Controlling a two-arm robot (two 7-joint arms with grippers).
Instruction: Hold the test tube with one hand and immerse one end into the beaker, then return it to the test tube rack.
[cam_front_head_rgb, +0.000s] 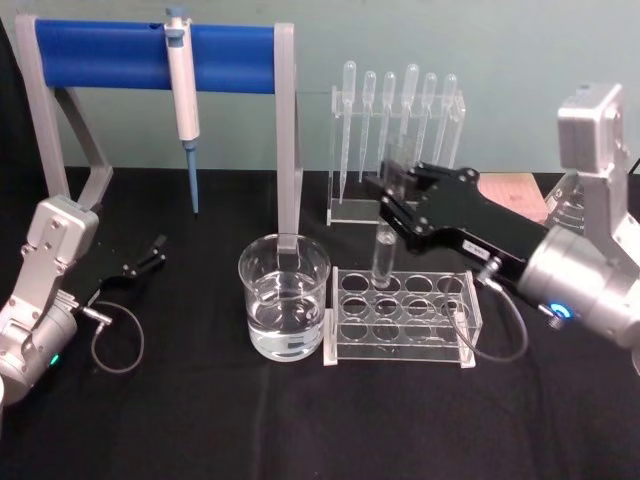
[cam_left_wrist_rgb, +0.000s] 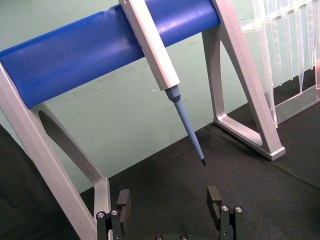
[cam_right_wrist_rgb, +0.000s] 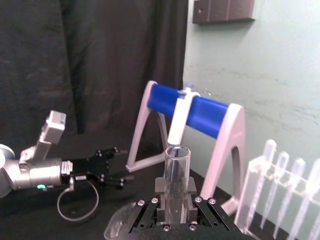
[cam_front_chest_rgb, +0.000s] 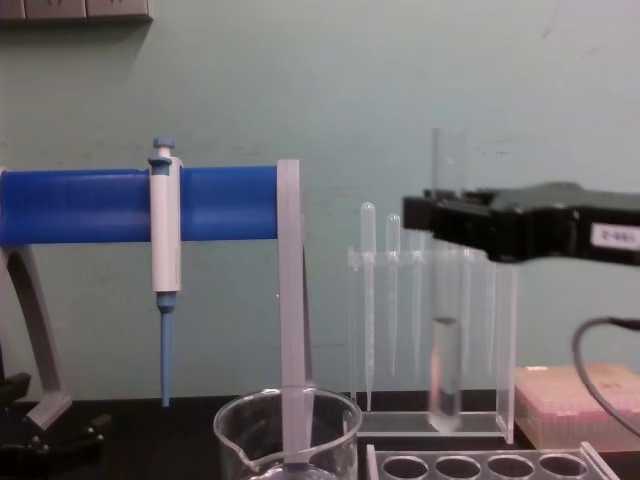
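My right gripper (cam_front_head_rgb: 391, 197) is shut on the test tube (cam_front_head_rgb: 383, 258), a clear glass tube held upright. Seen from the chest, the test tube (cam_front_chest_rgb: 446, 360) hangs with its round bottom just above the rack, and the right gripper (cam_front_chest_rgb: 440, 216) grips it near its upper part. In the right wrist view the tube's open rim (cam_right_wrist_rgb: 177, 152) rises between the fingers (cam_right_wrist_rgb: 160, 186). The beaker (cam_front_head_rgb: 284, 298) stands left of the rack with clear liquid in it; its spouted rim shows in the chest view (cam_front_chest_rgb: 288, 425). My left gripper (cam_front_head_rgb: 152, 254) is parked open at the far left.
A clear rack with round holes (cam_front_head_rgb: 400, 316) sits under the tube. Behind it stands a holder of plastic pipettes (cam_front_head_rgb: 395, 125). A blue-barred stand (cam_front_head_rgb: 155, 45) carries a hanging pipettor (cam_front_head_rgb: 183, 100) behind the beaker. A pink box (cam_front_chest_rgb: 580, 400) lies at the right.
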